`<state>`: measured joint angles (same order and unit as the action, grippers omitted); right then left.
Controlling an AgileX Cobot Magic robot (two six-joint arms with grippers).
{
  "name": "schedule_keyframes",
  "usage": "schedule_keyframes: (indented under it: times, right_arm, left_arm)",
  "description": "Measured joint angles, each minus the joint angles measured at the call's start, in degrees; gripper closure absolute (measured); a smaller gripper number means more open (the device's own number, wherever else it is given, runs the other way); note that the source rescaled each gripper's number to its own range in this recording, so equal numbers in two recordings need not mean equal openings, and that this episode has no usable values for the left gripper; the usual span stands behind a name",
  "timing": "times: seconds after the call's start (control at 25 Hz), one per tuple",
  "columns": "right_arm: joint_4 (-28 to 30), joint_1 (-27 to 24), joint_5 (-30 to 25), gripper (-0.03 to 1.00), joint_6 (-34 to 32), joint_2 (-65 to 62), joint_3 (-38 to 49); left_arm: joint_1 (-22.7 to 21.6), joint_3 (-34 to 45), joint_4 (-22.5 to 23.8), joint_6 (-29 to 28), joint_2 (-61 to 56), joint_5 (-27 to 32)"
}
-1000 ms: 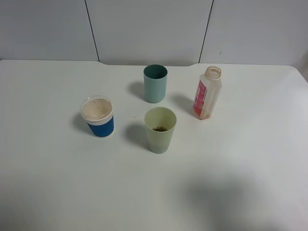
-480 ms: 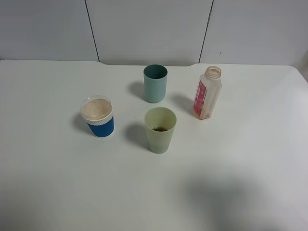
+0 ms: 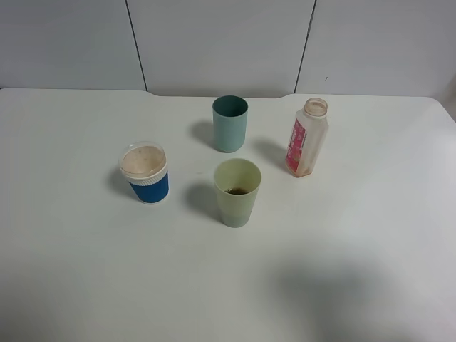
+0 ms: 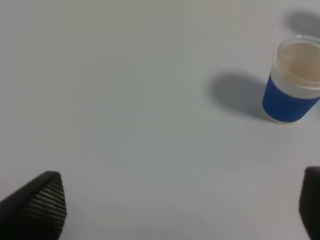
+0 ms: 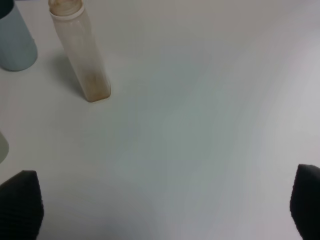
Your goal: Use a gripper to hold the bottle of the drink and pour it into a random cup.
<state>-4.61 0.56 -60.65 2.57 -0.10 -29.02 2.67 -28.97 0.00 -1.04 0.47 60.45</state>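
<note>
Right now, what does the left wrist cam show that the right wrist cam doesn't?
Only the left wrist view shows the blue paper cup with its white rim, upright on the table, and the left gripper with its fingertips wide apart, holding nothing.

Only the right wrist view shows the bottle, capless and upright with only brown residue near its base, the teal tumbler at the frame edge, and the open right gripper.

Both share the white table and empty, open jaws.
</note>
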Motion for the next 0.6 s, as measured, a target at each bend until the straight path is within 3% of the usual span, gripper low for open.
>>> schedule_keyframes:
  times: [0.6]
  right_arm:
    - [0.0, 0.0, 0.0, -0.03, 0.0, 0.0, 0.0]
  left_arm:
    - [0.0, 0.0, 0.0, 0.0, 0.0, 0.0]
